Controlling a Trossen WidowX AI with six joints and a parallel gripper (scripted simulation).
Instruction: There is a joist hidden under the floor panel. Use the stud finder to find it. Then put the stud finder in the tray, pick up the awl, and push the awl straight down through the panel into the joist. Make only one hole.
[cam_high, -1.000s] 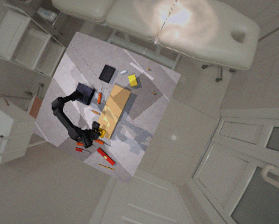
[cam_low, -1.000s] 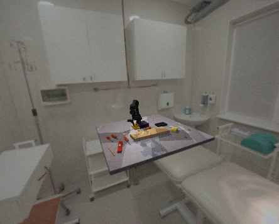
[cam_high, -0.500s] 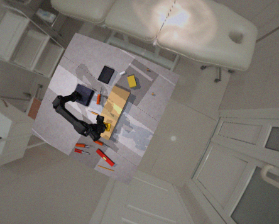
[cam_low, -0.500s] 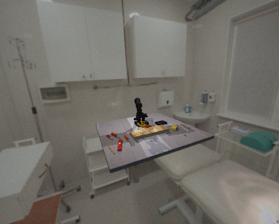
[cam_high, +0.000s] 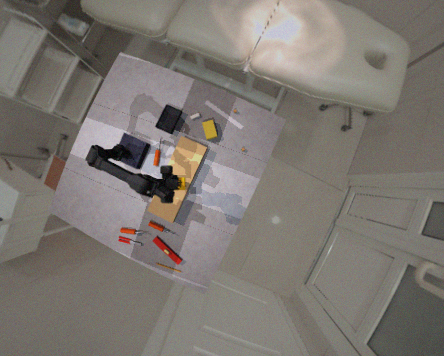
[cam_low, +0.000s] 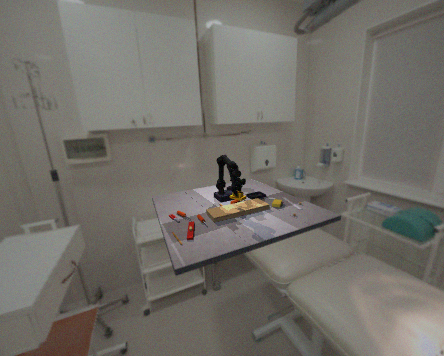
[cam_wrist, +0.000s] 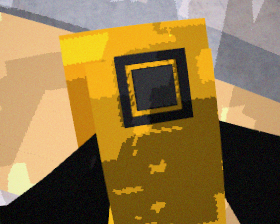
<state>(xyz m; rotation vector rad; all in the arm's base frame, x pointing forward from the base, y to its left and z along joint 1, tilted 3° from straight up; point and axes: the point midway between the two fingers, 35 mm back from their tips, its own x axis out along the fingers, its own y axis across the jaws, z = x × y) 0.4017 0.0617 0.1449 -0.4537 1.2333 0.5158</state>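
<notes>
Here's the yellow stud finder (cam_wrist: 160, 145) between my black fingers, slightly tilted in view, its dark square screen (cam_wrist: 154, 89) facing me, and there's the tan panel (cam_wrist: 30, 75) behind it!

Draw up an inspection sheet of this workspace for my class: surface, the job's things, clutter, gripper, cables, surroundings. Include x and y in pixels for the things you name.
Surface: grey patchwork tabletop (cam_high: 100, 190) (cam_low: 180, 252), crossed by shadows.
Job's things: wooden floor panel (cam_high: 162, 210) (cam_low: 222, 215) lying flat; yellow stud finder (cam_high: 182, 183) (cam_low: 239, 197) (cam_wrist: 160, 165) over it; black tray (cam_high: 169, 119) (cam_low: 256, 195). Which orange-handled tool is the awl: cannot tell.
Clutter: red level (cam_high: 166, 249) (cam_low: 191, 230), pencil (cam_high: 168, 267) (cam_low: 177, 238), yellow block (cam_high: 209, 129) (cam_low: 277, 203).
Gripper (cam_high: 179, 183) (cam_low: 237, 194): closed on the stud finder.
Cables: nothing seen.
Surroundings: padded couch (cam_high: 210, 30) (cam_low: 350, 290) beside the table; wall cabinets (cam_low: 130, 70), sink (cam_low: 305, 185).
</notes>
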